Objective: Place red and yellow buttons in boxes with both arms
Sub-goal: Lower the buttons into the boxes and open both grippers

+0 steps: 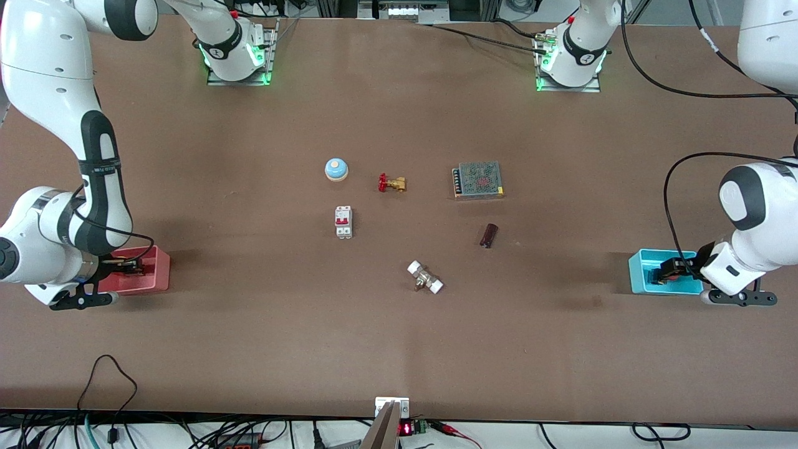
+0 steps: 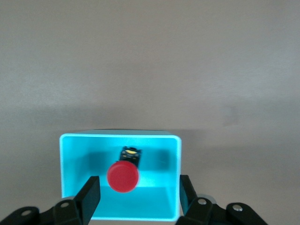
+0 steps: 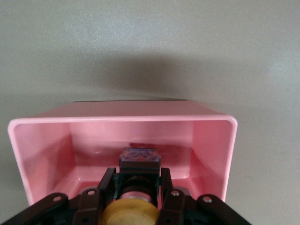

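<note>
White arms (image 1: 50, 81), black joint bands, black cables (image 1: 670, 206), green-lit bases (image 1: 237, 65), black screw-studded gripper (image 2: 138, 199)

— What's on the brown table (image 1: 249, 349)?
— Mid-frame, in a row: blue bell (image 1: 336, 169), brass valve (image 1: 392, 183), meshed power supply (image 1: 478, 180). Lower in the frame: white breaker (image 1: 343, 222), small dark block (image 1: 489, 236), white-capped fitting (image 1: 425, 277).
— And at the frame's edges?
— Pink box (image 1: 159, 274) at the right arm's end, cyan box (image 1: 639, 274) at the left arm's.
</note>
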Robot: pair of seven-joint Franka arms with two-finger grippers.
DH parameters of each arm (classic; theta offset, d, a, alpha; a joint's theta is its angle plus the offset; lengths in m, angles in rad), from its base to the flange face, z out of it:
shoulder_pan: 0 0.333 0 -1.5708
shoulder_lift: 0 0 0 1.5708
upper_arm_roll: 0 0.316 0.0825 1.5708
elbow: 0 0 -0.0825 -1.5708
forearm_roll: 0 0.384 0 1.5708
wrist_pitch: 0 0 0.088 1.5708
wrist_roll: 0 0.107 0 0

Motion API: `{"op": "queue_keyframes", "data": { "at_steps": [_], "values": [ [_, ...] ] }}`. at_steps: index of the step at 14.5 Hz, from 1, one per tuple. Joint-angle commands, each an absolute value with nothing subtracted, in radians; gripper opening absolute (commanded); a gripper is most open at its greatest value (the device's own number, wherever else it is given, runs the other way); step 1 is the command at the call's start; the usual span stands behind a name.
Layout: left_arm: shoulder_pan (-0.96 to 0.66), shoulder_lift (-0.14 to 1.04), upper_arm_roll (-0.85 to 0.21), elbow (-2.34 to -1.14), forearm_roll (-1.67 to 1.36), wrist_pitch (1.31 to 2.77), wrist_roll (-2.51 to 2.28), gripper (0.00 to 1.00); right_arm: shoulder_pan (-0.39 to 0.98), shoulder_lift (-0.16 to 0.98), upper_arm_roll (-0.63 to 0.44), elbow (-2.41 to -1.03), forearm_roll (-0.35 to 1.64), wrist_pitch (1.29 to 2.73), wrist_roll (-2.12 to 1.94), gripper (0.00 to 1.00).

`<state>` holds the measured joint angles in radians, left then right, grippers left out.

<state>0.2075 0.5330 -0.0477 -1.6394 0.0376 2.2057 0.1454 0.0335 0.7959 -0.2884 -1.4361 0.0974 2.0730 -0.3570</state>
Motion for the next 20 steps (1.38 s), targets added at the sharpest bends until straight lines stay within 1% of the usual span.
{"op": "queue_keyframes", "data": {
  "at_steps": [1, 2, 4, 6, 7, 9, 10, 11, 14, 15, 18, 20],
  "values": [
    [0.164, 0.471, -0.048, -1.649, 0.046, 2.163, 0.065, 0.85, 0.020, 0.815, -0.279, -1.417, 0.121, 2.094, -0.376, 0.29],
    [0.152, 0.457, -0.048, -1.649, 0.046, 2.137, 0.049, 0.87, 0.020, 0.816, -0.279, -1.417, 0.126, 2.098, -0.377, 0.29],
    [0.123, 0.417, -0.049, -1.649, 0.046, 2.082, 0.029, 0.98, 0.020, 0.821, -0.279, -1.417, 0.129, 2.102, -0.382, 0.29],
    [0.085, 0.375, -0.049, -1.649, 0.046, 2.017, -0.004, 1.00, 0.015, 0.828, -0.279, -1.417, 0.130, 2.106, -0.383, 0.31],
    [0.078, 0.350, -0.051, -1.649, 0.048, 1.985, -0.012, 1.00, 0.015, 0.830, -0.279, -1.417, 0.130, 2.106, -0.382, 0.35],
    [0.051, 0.309, -0.051, -1.651, 0.046, 1.936, -0.014, 1.00, 0.015, 0.833, -0.279, -1.417, 0.135, 2.106, -0.370, 0.59],
    [0.040, 0.286, -0.051, -1.652, 0.048, 1.922, -0.018, 1.00, 0.015, 0.833, -0.279, -1.417, 0.156, 2.111, -0.368, 0.82],
    [0.022, 0.267, -0.051, -1.654, 0.048, 1.911, -0.038, 1.00, 0.015, 0.830, -0.279, -1.417, 0.185, 2.111, -0.373, 1.00],
    [-0.006, 0.209, -0.051, -1.657, 0.048, 1.873, -0.067, 1.00, 0.018, 0.796, -0.282, -1.402, 0.202, 2.080, -0.374, 1.00],
    [-0.006, 0.187, -0.051, -1.657, 0.048, 1.853, -0.064, 1.00, 0.021, 0.778, -0.282, -1.393, 0.201, 2.045, -0.371, 1.00],
    [-0.005, 0.126, -0.057, -1.649, 0.046, 1.798, -0.051, 1.00, 0.018, 0.752, -0.294, -1.292, 0.201, 1.866, -0.365, 1.00],
    [-0.005, 0.092, -0.057, -1.646, 0.046, 1.760, -0.049, 1.00, 0.020, 0.727, -0.295, -1.240, 0.198, 1.783, -0.362, 1.00]
  ]
}}
